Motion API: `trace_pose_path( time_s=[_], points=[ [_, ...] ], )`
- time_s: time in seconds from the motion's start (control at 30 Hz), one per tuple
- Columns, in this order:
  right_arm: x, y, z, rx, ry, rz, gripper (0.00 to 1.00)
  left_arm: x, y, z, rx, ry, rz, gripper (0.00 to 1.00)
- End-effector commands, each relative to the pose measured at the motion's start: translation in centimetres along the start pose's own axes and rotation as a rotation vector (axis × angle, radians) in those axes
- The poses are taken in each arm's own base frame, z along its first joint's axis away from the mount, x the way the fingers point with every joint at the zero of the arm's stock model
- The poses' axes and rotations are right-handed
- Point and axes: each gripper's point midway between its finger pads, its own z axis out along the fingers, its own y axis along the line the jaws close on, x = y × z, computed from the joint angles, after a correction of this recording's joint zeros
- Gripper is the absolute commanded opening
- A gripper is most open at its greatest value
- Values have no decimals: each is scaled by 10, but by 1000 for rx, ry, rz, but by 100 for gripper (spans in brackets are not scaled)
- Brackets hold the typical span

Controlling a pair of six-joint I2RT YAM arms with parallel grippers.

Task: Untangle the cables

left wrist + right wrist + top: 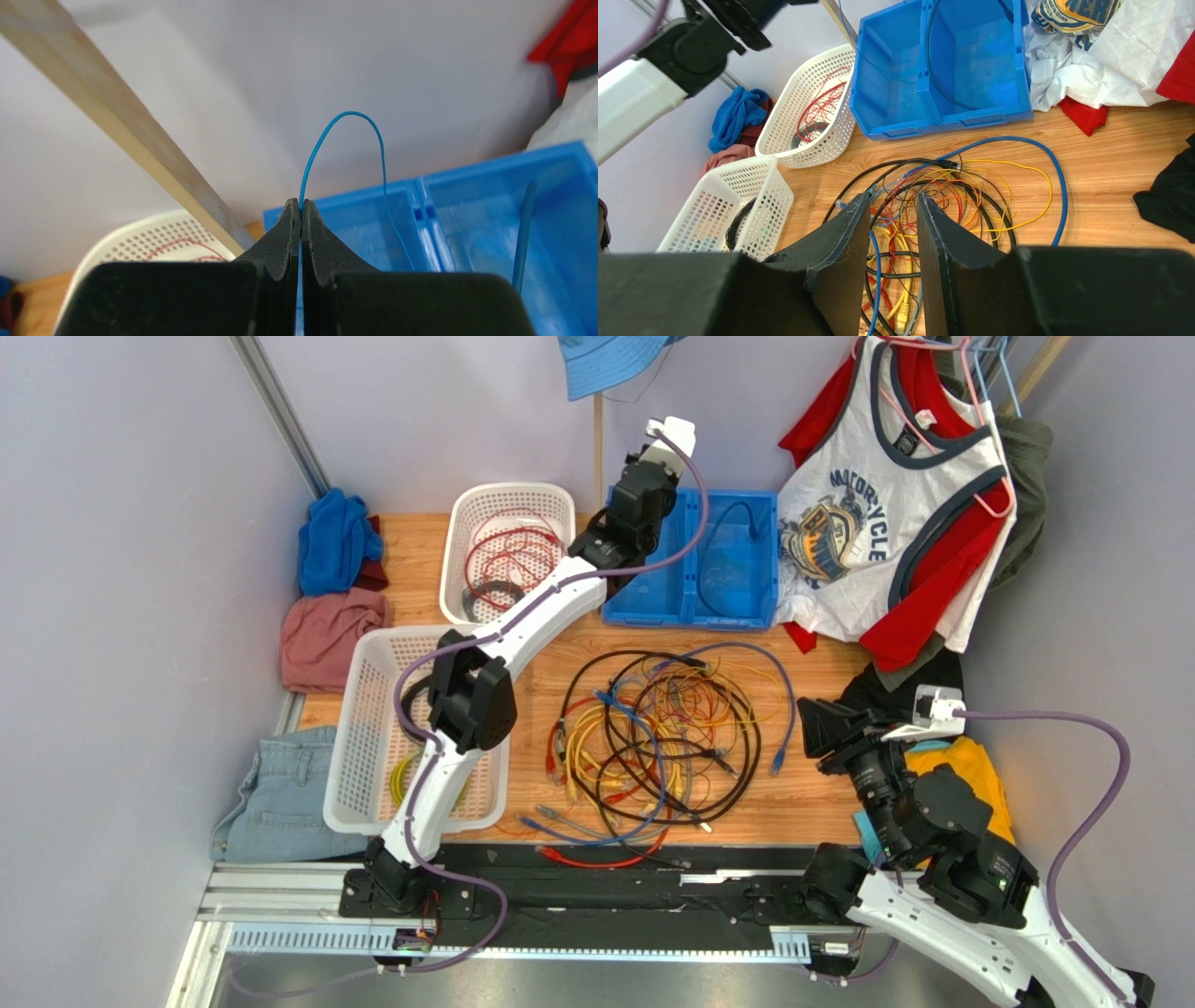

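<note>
1. the left claw (301, 208) is clenched on one thin blue cable (349, 114), which is pinched right at its fingertips.
2. that cable arcs up above the tips and drops into the blue bin (484, 203) just beyond the claw.
3. the rest of the cables (659, 735) lie in a tangled heap of black, yellow, orange, red and blue on the wooden table (786, 805). they are well apart from the left claw, which is raised over the bin at the far side.
4. the right claw (892, 199) is released, its jaws parted with nothing gripped. it sits just right of the heap, and the tangle shows through the gap, below and beyond its tips.
5. a black cable (929, 63) lies in the bin, and red cables (512, 553) sit in the far white basket (470, 504).
</note>
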Motion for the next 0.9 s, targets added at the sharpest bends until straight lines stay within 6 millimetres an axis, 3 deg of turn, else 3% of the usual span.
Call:
trace_pose_path(
  time_s=[0.0,0.23,0.5,0.7,0.87],
  points=[
    [-5,4,4,2,-18,-3,34,18,-3,6,-5,25,-37,0],
    [-4,4,4,2,-18,3,34,52,-2,-5,-12,120,-54,0],
    [-3,3,2,-7,-17,14,34,91,-17,-19,59,238,-81,0],
    [-3,2,1,-6,-22,23,34,84,-13,-14,34,230,-65,0],
    [-3,2,1,-5,-21,21,34,65,-9,-9,29,207,-59,27]
  ],
)
